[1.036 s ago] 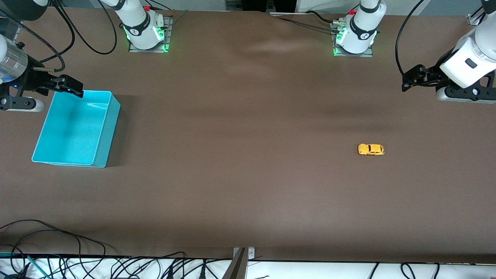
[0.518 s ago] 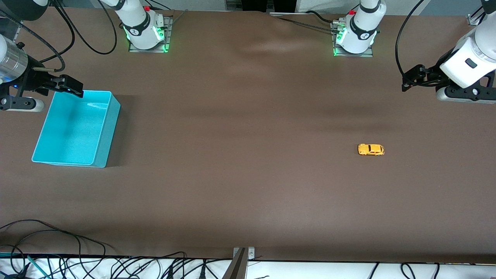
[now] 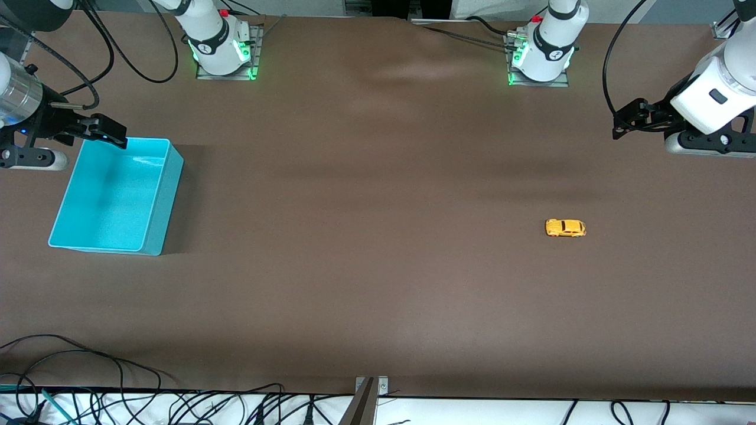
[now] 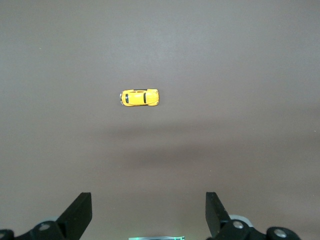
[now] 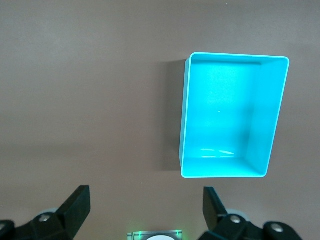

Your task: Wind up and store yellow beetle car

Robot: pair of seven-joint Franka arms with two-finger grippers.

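Observation:
The yellow beetle car [image 3: 565, 228] stands alone on the brown table toward the left arm's end; in the left wrist view the car [image 4: 139, 97] lies well apart from the fingers. My left gripper [image 3: 626, 121] hangs open and empty above the table by that end, its own view showing the left gripper [image 4: 148, 197] over bare table. A turquoise bin [image 3: 112, 195] sits empty at the right arm's end. My right gripper [image 3: 111, 131] is open and empty high above the table beside the bin. In the right wrist view the bin [image 5: 227, 115] lies off to one side of the right gripper [image 5: 145, 192].
Both arm bases [image 3: 220, 44] [image 3: 540, 50] with green lights stand along the table edge farthest from the front camera. Loose black cables [image 3: 118, 401] and a metal bracket [image 3: 369, 389] lie along the edge nearest it. A wide brown stretch of table [image 3: 366, 224] separates car and bin.

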